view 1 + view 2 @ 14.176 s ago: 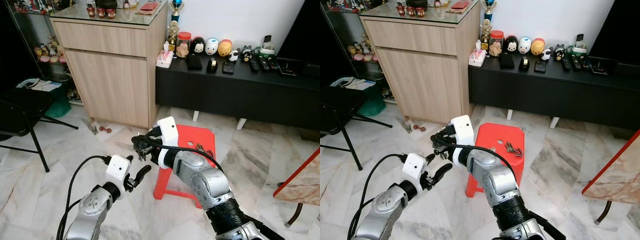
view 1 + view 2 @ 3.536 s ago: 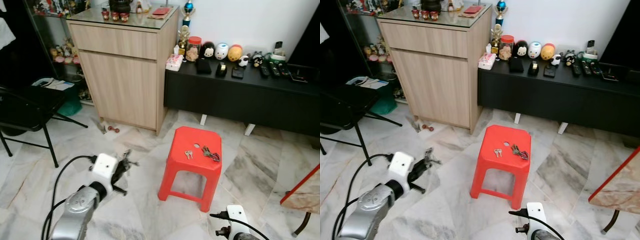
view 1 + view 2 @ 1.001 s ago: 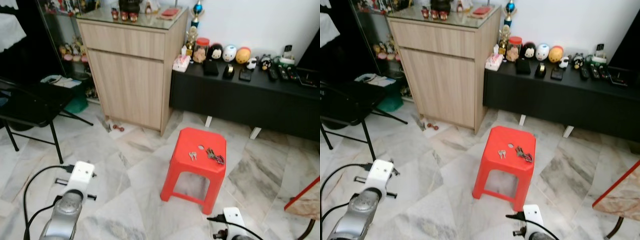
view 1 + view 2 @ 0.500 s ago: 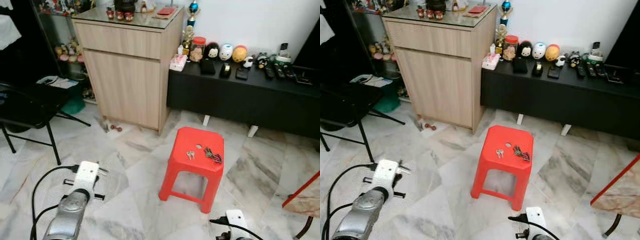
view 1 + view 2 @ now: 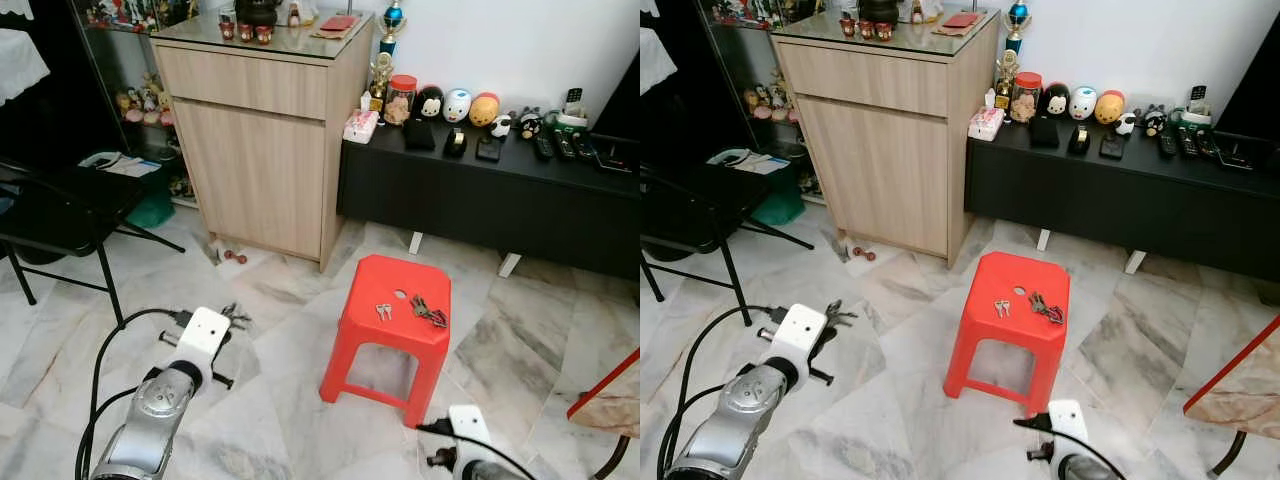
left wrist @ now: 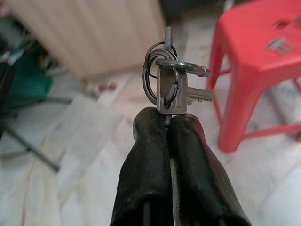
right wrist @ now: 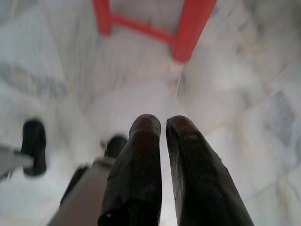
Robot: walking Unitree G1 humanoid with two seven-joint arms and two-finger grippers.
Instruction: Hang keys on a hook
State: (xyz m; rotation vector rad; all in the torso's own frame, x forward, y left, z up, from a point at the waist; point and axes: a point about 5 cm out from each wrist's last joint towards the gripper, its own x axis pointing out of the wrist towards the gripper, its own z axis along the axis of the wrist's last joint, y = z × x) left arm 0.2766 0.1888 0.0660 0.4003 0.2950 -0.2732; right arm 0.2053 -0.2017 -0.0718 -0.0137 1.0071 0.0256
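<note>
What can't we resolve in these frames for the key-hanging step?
- Hook: none identifiable in any view.
- Keys on the red stool: too small to count, head views.
- Left gripper key bunch: key count unclear, rings overlap, left wrist view.
- Right gripper: arm cut off by bottom edge, head views.

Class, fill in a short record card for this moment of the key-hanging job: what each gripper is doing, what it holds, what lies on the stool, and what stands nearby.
left gripper: jaws shut on a silver key bunch on wire rings, held out low above the marble floor
right gripper: jaws shut, nothing held, hanging low by the stool
red plastic stool: carries a small pair of silver keys and a darker key bunch, lying apart
nearby: light wooden cabinet; low black TV bench
hook: none visible
</note>
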